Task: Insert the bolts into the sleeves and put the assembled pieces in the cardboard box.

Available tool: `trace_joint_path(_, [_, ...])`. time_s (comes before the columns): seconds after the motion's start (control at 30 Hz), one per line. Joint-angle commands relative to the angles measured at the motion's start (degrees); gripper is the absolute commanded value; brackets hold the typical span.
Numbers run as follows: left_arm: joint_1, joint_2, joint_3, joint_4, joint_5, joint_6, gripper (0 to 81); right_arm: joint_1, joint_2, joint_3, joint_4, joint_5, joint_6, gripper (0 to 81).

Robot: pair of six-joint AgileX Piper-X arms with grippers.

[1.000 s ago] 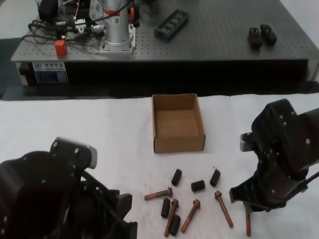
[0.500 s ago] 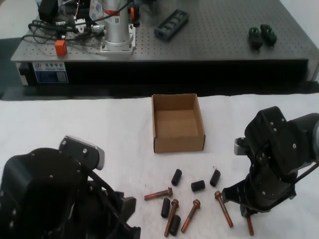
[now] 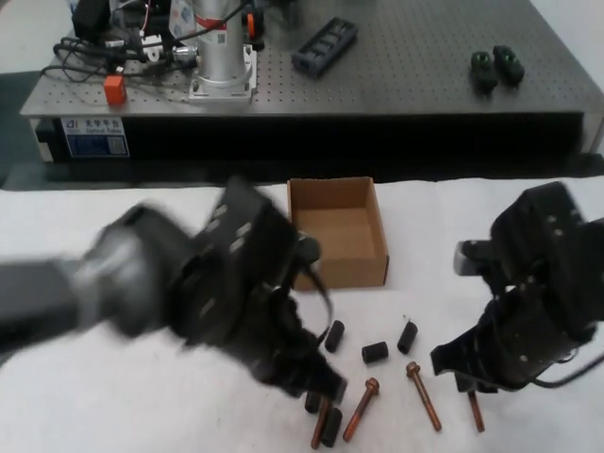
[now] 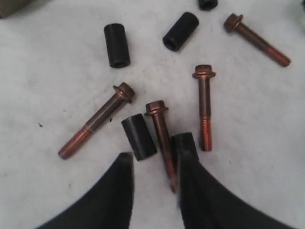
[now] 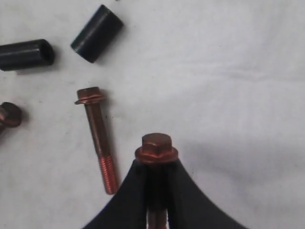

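Bolt point(image 5: 156, 149) first: the right jaws are closed on its shank just under the head, which stands proud of the tips, low over the white bench point(image 5: 228, 71). Whether it is clear of the bench I cannot tell. A loose bolt point(image 5: 97, 138) lies just beside it, and two sleeves point(image 5: 96, 33) sit a little further off. With the grip so near one end, I judge the long threaded part could swing in the jaws. It would then meet a sleeve's rim instead of its bore and shove the sleeve away, since nothing pins the sleeves down and they can roll.

The left jaws stand apart with a narrow gap, hovering over a crowded patch. A short sleeve point(image 4: 139, 137) and a middle bolt point(image 4: 161, 133) lie touching side by side just ahead of the gap, and another sleeve point(image 4: 183, 142) is half hidden by one jaw. Closing here could catch bolt and sleeve together, or nip the bolt alone and flick the sleeve off. Other bolts point(image 4: 205, 107) and other sleeves point(image 4: 116, 45) lie scattered around.

The cardboard box point(image 3: 338, 269) stands further back on the bench, open at the top, one side hidden behind the left arm point(image 3: 217, 274). What shows of its floor is bare cardboard, with no assembled piece in it yet. On the metal table behind sits a black slotted tray point(image 3: 324, 44); what its slots hold is too small to tell
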Motion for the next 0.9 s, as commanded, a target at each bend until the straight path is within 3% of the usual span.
trace_joint_path(0.0, [0.1,8.3,-10.4,8.2,0.2,1.5,23.4,-0.2,-2.7,1.0,1.0,-1.4,-0.7,2.6])
trace_joint_path(0.23, [0.1,18.4,-22.3,13.3,-4.5,1.5,23.4,-0.4,-8.2,3.3,2.1,-1.6,-0.7,2.6])
trace_joint_path(0.37, [0.8,22.4,-28.5,11.4,-1.6,4.3,23.4,-0.4,-8.2,3.7,2.5,-1.6,-0.7,2.6])
trace_joint_path(0.63, [1.0,33.7,-44.7,26.8,-4.1,9.4,23.4,-0.4,-8.2,3.7,2.9,-1.6,-0.7,2.6])
trace_joint_path(0.87, [1.0,35.6,-47.7,31.2,-4.7,9.8,23.4,-0.4,-8.2,3.7,3.6,-1.6,-0.7,2.6])
